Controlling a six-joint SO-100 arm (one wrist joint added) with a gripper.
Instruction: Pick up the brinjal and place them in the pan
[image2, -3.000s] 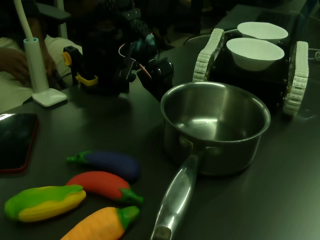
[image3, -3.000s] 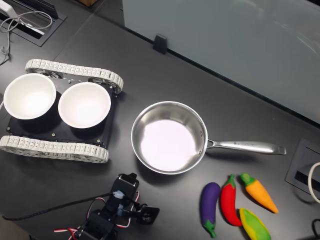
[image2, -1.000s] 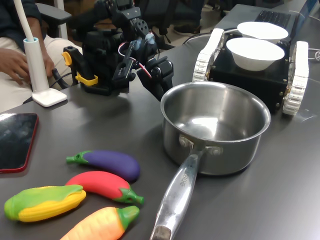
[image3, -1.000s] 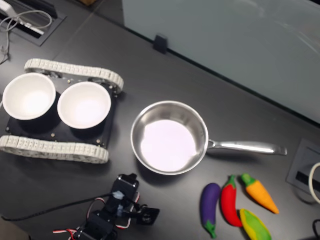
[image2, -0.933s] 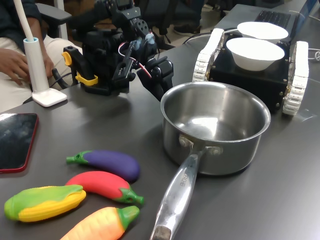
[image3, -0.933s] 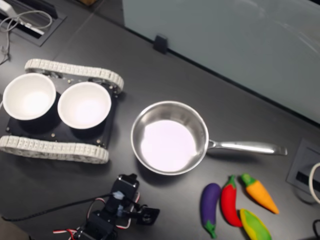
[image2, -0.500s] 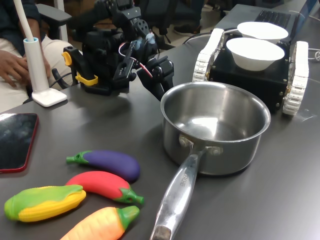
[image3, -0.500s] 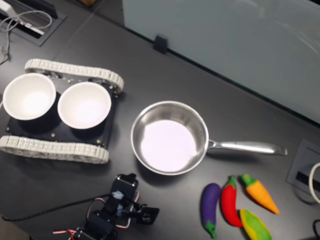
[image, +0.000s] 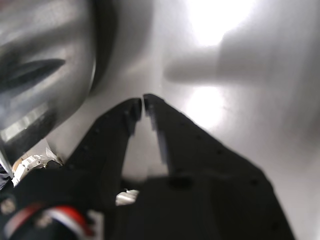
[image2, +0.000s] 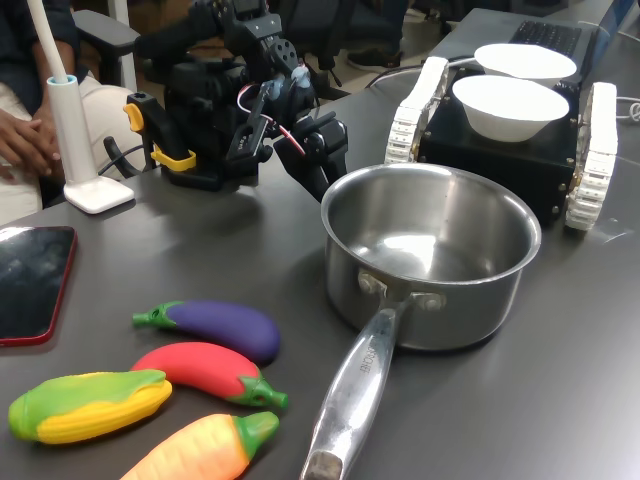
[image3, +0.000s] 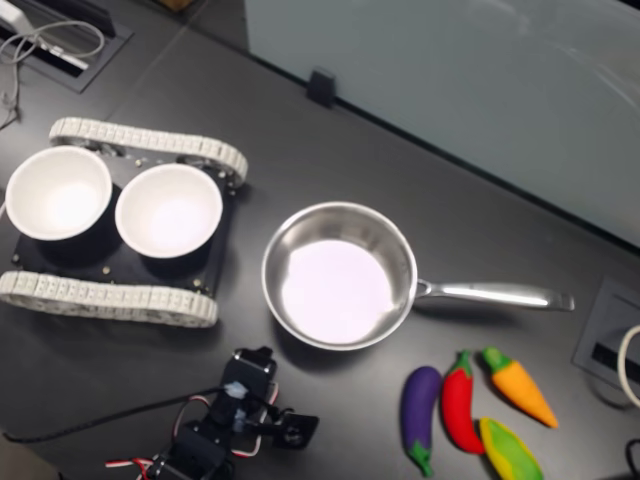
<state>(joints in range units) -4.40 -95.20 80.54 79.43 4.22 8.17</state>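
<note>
Brinjal (image2: 215, 327) flat, stem toward first exterior view's left; gripper (image: 143, 103) clenched, empty.

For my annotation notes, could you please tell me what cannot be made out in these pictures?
- Brinjal: absent from the wrist view.
- Pan: only a blurred wall in the wrist view.
- Arm base: cut off by the second exterior view's bottom edge.
- Orange toy: cut by the first exterior view's bottom edge.

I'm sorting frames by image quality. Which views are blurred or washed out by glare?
Wrist view: soft focus throughout, the gripper blurred, bright glare patches on the table. Second exterior view: the pan floor blown out white. First exterior view: sharp, evenly lit, the brinjal clear.
</note>
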